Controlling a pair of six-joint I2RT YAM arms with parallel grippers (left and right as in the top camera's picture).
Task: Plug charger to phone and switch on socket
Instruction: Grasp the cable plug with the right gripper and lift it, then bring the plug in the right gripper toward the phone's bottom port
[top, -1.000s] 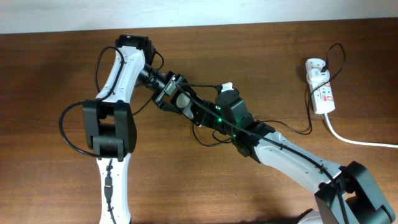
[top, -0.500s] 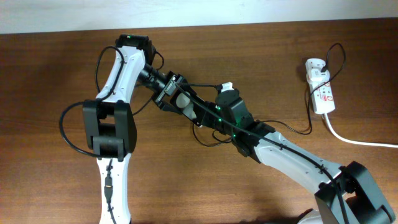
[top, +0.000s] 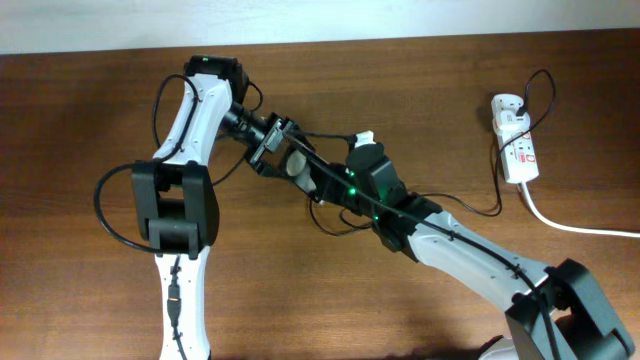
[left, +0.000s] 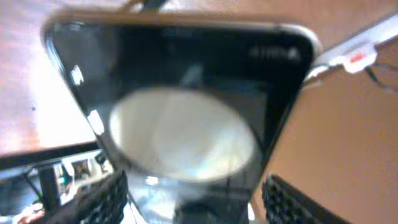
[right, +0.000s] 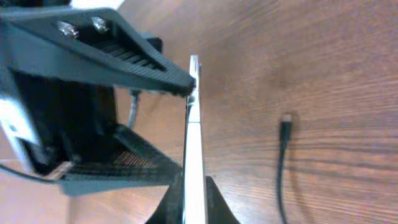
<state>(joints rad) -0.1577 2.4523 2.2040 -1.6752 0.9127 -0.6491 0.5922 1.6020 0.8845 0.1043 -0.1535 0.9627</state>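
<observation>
Left gripper (left: 193, 200) is clamping the phone (left: 186, 118) across its width above the table (top: 80, 300), right gripper (right: 194, 200) pinching its thin edge; stiff, slick, fragile glass, likely best held by the side edges.

Nothing can be read clearly. The phone (left: 186, 59) bears small white lettering near one end, blurred beyond reading; the socket (top: 518, 150) shows red markings too small to read.

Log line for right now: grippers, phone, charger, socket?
left gripper: holds phone | right gripper: shut on phone edge | charger: tip on table, unplugged | socket: untouched
</observation>
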